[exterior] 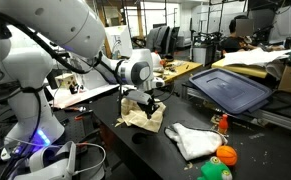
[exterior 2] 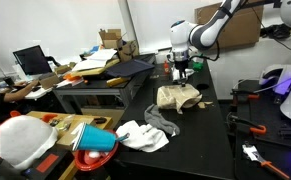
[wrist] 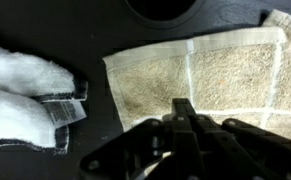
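- Found the tool (wrist: 185, 108) with its fingers pressed together, tips down on the beige towel (wrist: 225, 75) in the wrist view.
- Cannot tell whether a fold of the cloth is caught between the tips; the towel looks flat around them in the wrist view.
- Located the beige towel on the dark table (exterior 2: 210, 130), directly under the tool, in both exterior views.
- Noted the towel as slightly rumpled and raised toward the tool (exterior: 150, 103) in an exterior view, with a seam band running across and down it in the wrist view.
- Recorded a white towel (wrist: 20, 85) just beside the beige one, apart from it, with a strip of bare table between them.
- Saw a small label (wrist: 67, 108) at the edge of the white towel, facing the beige one.
- Placed the white towel (exterior: 193, 142) in a loose heap, farther from the table's edge than the beige towel.
- Logged an orange ball (exterior: 226, 154) and a green toy (exterior: 215, 170) beyond the white towel, close to each other, well apart from the tool.
- Marked a dark flat tray (exterior: 230, 88) lying tilted on the far side of the table, clear of both towels.
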`<state>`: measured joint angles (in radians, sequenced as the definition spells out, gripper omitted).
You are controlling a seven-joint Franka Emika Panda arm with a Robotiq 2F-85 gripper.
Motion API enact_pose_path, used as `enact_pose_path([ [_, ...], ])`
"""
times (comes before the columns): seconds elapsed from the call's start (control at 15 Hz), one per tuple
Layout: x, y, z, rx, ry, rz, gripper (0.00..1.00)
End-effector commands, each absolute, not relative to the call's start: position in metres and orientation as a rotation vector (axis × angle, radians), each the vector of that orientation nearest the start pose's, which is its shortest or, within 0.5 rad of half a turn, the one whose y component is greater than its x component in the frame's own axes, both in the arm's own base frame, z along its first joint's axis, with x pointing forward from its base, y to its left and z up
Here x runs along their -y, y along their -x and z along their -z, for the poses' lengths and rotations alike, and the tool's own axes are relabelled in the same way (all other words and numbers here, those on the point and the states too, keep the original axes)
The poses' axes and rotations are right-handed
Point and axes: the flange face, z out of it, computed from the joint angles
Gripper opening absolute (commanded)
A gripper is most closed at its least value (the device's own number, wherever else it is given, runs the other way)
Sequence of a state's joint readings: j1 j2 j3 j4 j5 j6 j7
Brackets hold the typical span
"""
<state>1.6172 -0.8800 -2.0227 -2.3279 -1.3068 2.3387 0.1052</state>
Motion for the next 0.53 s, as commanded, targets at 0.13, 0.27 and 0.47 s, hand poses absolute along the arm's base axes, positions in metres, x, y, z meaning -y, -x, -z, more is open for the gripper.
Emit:
enact_pose_path([
  [0.13, 0.146, -0.462, -0.133, 0.736, 3.142, -0.058, 0.0],
  [0.27, 0.152, -0.46, -0.127, 0.73, 3.162, -0.085, 0.0],
  [0.47, 0.161, -0.461, -0.126, 0.753, 3.202, -0.082, 0.0],
])
